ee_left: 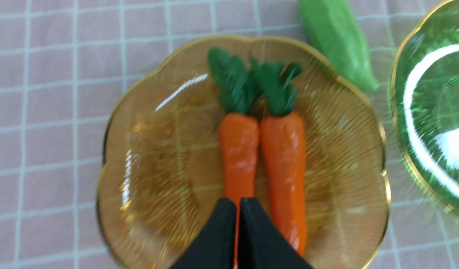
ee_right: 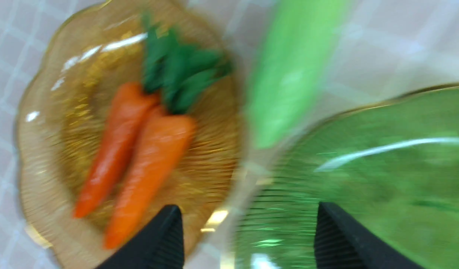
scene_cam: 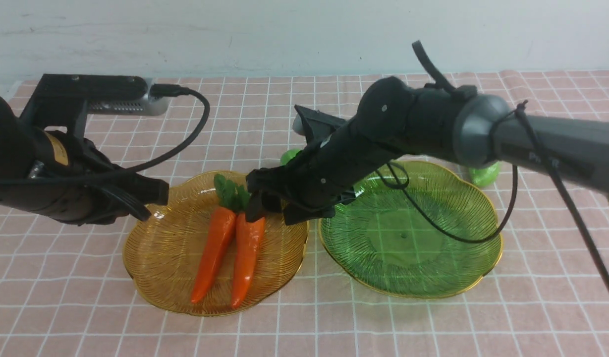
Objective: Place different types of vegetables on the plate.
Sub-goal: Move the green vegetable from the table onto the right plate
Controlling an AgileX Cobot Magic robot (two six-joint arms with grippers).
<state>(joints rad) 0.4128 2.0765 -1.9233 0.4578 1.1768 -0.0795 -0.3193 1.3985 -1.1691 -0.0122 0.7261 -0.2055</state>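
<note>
Two carrots (scene_cam: 247,258) share the amber plate (scene_cam: 136,258), so I reckon one should move. My right gripper (scene_cam: 279,206) hangs spread wide to the right of their leafy ends, beside the green plate (scene_cam: 482,277). My left gripper (scene_cam: 145,198) is pinched closed on nothing at amber's 10 o'clock, while the near gourd (scene_cam: 288,156) lies at amber's 1 o'clock and the far gourd (scene_cam: 485,174) at green's 2 o'clock.

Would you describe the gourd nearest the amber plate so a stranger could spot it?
Find the amber plate holding two carrots. Beyond its far rim, on the cloth toward the green plate, lies a light-green gourd. Unlike the carrots, it is leafless and on no plate.
</note>
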